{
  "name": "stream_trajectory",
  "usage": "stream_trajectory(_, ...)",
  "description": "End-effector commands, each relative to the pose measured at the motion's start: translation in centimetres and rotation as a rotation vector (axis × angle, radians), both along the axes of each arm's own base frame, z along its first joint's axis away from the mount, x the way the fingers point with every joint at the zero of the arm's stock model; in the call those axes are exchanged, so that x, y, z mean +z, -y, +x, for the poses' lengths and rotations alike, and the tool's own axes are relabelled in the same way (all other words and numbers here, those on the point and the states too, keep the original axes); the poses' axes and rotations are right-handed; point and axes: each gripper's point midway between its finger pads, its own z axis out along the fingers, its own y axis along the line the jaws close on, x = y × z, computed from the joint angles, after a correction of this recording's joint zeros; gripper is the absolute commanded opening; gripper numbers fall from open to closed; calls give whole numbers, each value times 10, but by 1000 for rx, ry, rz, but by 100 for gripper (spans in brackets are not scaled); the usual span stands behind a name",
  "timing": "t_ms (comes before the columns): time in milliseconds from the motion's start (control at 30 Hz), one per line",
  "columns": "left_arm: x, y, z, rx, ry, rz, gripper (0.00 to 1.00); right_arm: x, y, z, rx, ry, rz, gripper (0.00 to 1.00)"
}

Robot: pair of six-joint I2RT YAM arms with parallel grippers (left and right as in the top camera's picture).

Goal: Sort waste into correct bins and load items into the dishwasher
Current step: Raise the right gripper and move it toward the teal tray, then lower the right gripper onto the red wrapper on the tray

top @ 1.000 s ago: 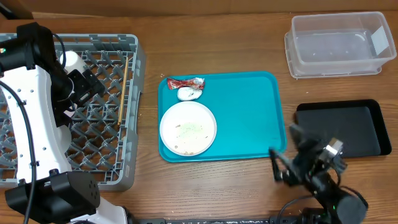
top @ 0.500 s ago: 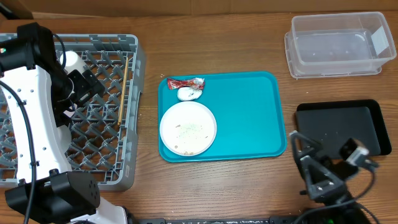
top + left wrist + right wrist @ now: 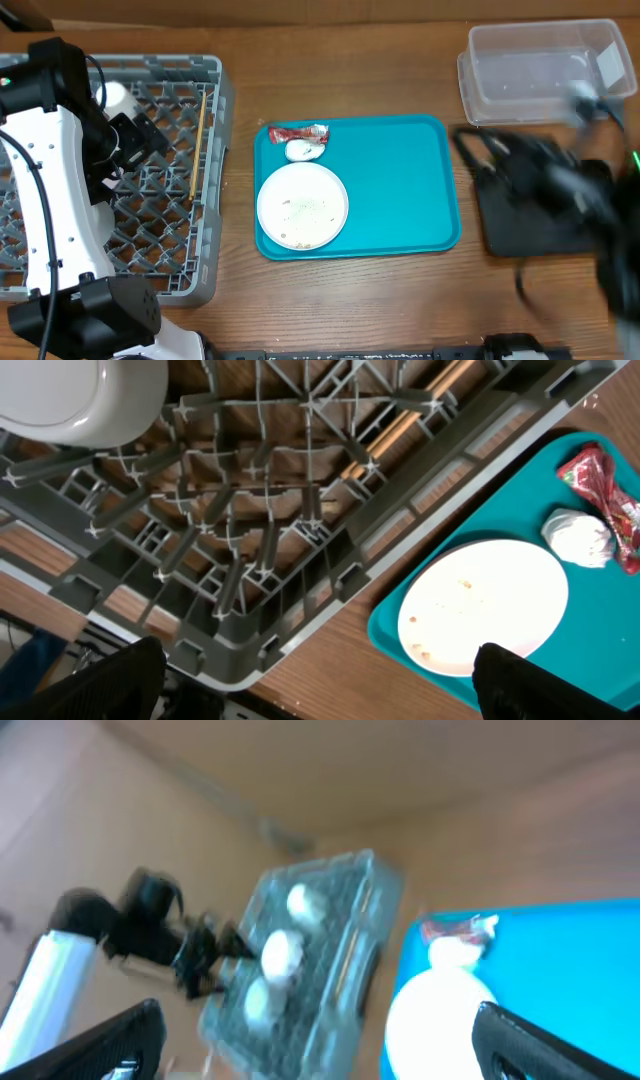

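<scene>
My left gripper (image 3: 143, 138) is open and empty above the grey dish rack (image 3: 170, 235), which holds a white cup (image 3: 118, 97) and wooden chopsticks (image 3: 199, 145). In the left wrist view its fingers (image 3: 110, 680) stand wide apart over the rack (image 3: 300, 610). A white plate (image 3: 302, 206) with rice-like scraps (image 3: 303, 209), a white paper wad (image 3: 303, 151) and a red wrapper (image 3: 298, 133) lie on the teal tray (image 3: 400, 190). My right gripper (image 3: 478, 152) is open, empty and motion-blurred over the black tray (image 3: 510, 238). The clear tub (image 3: 530, 85) stands at the back right.
The right wrist view is blurred; it shows the rack (image 3: 300, 960) with white items in it, the plate (image 3: 440, 1010) and the teal tray (image 3: 560, 950). Bare wood lies between the rack and the teal tray and along the front edge.
My right arm has swung from the table's front edge up and back over the black tray, blurred by speed. The left arm and all objects have not moved.
</scene>
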Motion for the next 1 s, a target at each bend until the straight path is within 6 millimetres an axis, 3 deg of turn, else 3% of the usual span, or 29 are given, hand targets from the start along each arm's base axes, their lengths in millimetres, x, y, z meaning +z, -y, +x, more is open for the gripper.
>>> stream_trajectory(0, 4, -2, -3, -14, 12, 15, 100, -30, -48, 44, 172, -46, -262, 99)
stream_trajectory(167, 4, -2, -3, -14, 12, 15, 100, -118, -94, 89, 126, -223, -611, 100)
stream_trajectory(300, 4, -2, -3, -14, 12, 15, 100, -175, -110, 125, 72, -256, -769, 100)
stream_trajectory(400, 4, -2, -3, -14, 12, 15, 100, -195, -121, 140, 75, -258, -779, 100)
stream_trajectory(533, 4, -2, -3, -14, 12, 15, 100, -202, -135, 160, 75, -201, -752, 100)
stream_trajectory(600, 4, -2, -3, -14, 12, 15, 100, -210, -143, 172, 69, -169, -737, 93)
stream_trajectory(667, 4, -2, -3, -14, 12, 15, 100, -223, -148, 180, 70, -167, -739, 92)
stream_trajectory(767, 4, -2, -3, -14, 12, 15, 100, -257, -160, 181, 161, -178, -788, 92)
stream_trajectory(833, 4, -2, -3, -14, 13, 16, 100, -288, -167, 178, 256, -194, -835, 99)
stream_trajectory(967, 4, -2, -3, -14, 12, 15, 100, -332, -166, 174, 353, -221, -925, 96)
